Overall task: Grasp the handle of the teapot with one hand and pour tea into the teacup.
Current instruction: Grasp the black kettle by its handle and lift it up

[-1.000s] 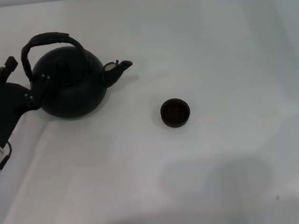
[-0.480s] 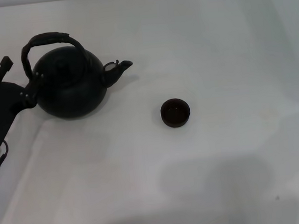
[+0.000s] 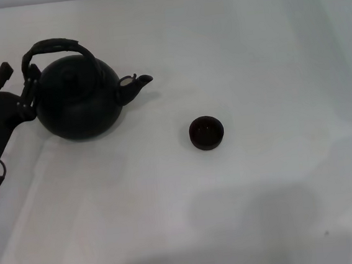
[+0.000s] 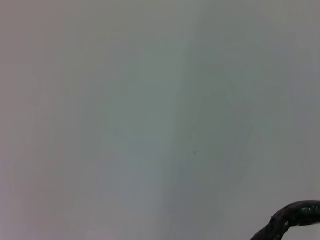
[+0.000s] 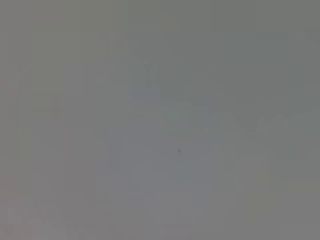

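On white table point(image 3: 268, 48), round black teapot point(image 3: 80, 104)

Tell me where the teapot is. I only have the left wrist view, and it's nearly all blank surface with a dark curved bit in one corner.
Observer: In the head view the teapot stands upright on the table, at the robot's left. The left gripper is at the side away from the spout, by the foot of the handle.
Operator: And the cup?
Observer: The teacup sits apart from the pot, to its right and nearer the robot, on the spout's side.
Operator: Right arm?
Observer: Not in the head view; its wrist view shows only bare surface.
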Motion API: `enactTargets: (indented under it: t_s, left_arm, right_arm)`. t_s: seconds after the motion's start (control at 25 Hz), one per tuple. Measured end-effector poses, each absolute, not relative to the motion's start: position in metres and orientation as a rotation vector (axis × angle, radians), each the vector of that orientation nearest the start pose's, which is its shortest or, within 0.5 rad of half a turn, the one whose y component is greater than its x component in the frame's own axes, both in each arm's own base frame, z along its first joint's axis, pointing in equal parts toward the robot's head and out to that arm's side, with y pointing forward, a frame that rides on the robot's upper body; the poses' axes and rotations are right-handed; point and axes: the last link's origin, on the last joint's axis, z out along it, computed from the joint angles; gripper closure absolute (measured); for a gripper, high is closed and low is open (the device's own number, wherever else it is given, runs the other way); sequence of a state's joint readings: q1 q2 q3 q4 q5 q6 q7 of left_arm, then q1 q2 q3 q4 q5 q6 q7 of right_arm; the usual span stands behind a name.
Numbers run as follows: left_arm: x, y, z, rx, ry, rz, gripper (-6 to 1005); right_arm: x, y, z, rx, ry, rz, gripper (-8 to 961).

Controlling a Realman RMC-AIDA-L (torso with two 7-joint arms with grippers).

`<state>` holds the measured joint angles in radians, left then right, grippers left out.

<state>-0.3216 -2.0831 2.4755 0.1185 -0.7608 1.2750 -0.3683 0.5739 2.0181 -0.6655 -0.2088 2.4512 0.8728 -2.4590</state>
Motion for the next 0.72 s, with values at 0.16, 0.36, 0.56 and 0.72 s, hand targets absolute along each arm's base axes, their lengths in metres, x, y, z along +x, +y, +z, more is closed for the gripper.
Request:
enactTargets:
  t_s: [0.16,0.36,0.56,0.72]
  left_arm:
    - [-0.3392,0.2784,-0.0414,-1.774,-0.683,-0.804,483]
    - [-0.3377,0.2795,-0.0430,-1.776,-0.690,-0.808,501]
    - [-0.3364,0.2814,-0.0432,-1.779,-0.687,-0.809,584]
    - [-0.3327,0.2850,-0.0423,-1.783,-0.672,-0.823,784]
  right_arm:
    - [0.3511,0.4000,0.0724,-1.370,0.879,0.849,120]
    - [0.3503,0.3998,0.0727,-1.370,0.877,0.858,120]
    - [0.3496,0.3998,0.0731,-1.370,0.873,0.863,120]
    - [0.3496,0.3999,0.0732,-1.369,0.873,0.864,120]
